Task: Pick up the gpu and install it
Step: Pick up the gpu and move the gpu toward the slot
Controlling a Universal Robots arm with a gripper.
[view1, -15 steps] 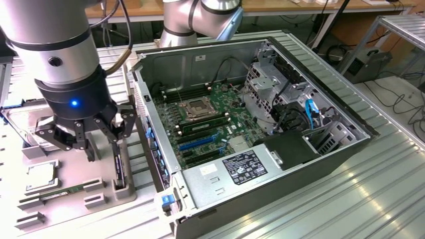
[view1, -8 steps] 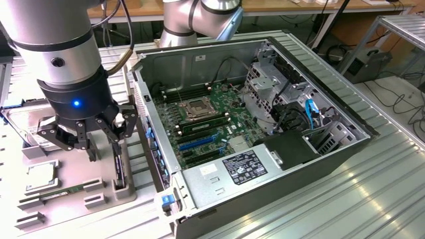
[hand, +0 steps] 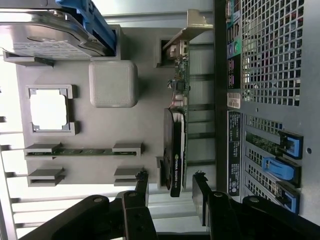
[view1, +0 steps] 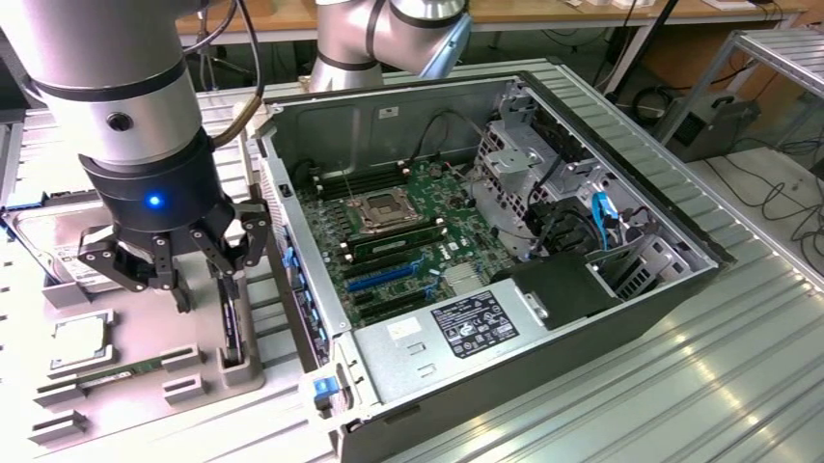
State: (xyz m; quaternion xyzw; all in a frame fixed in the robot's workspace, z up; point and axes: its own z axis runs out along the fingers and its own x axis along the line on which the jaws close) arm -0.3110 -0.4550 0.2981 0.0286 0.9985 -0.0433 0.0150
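The gpu [view1: 232, 328] stands on edge in its slot of the grey tray [view1: 135, 323]; the gripper [view1: 206, 285] hangs astride it.

From the exterior view's left: the hard drive [view1: 39, 236], processor [view1: 77, 342] and memory stick [view1: 123, 371] lie in their recesses; then the gpu, near the tray's right rim; then the open computer case [view1: 515, 241] just beside it. The jaws are spread wide, one on each side of the card, not touching it and holding nothing. The card's long axis runs parallel to the case wall; its silver bracket [hand: 192, 25] points toward the hard drive's end; the black cooler [hand: 175, 150] sits at the end under the fingers. Risks, as I judge them: a close so near one end could tip the card and bind it in the slot; the outer finger could scrape the case.
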